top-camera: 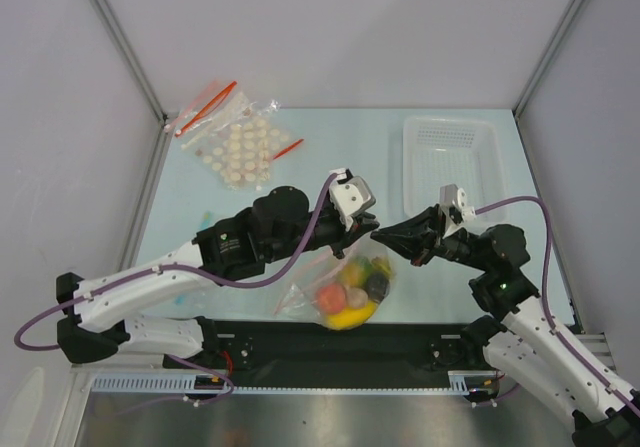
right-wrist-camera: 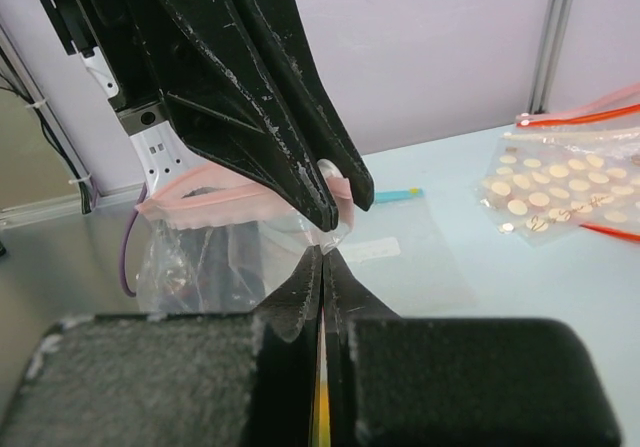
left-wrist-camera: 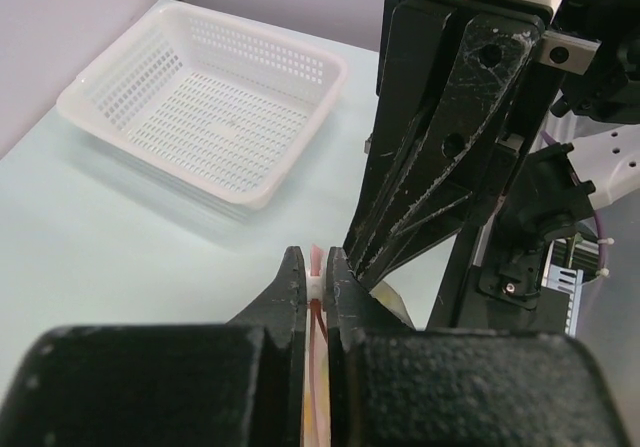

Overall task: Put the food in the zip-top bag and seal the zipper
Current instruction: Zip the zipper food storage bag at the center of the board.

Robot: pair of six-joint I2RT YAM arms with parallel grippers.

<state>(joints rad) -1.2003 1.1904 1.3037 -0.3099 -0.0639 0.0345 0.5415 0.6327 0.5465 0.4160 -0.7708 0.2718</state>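
Note:
The zip-top bag (top-camera: 340, 289) hangs above the table's front edge. Inside it are the orange-red peach (top-camera: 331, 297), yellow banana bunch (top-camera: 354, 317), dark purple piece (top-camera: 377, 285), beige piece (top-camera: 355, 298) and green-yellow mango (top-camera: 357, 267). My left gripper (top-camera: 364, 229) is shut on the pink zipper (left-wrist-camera: 317, 272) at the bag's top edge. My right gripper (top-camera: 386, 235) meets it tip to tip and is shut on the clear plastic of the bag's corner (right-wrist-camera: 345, 235). In the right wrist view the zipper (right-wrist-camera: 200, 199) runs left from the left gripper's fingers (right-wrist-camera: 300, 157); my right gripper (right-wrist-camera: 323, 254) sits just below them.
A white perforated basket (top-camera: 450, 157) stands at the back right, also in the left wrist view (left-wrist-camera: 200, 97). A clear bag of cream discs with red strips (top-camera: 238, 147) lies at the back left. A flat clear bag with a teal strip (right-wrist-camera: 410, 237) lies to the left of the held bag.

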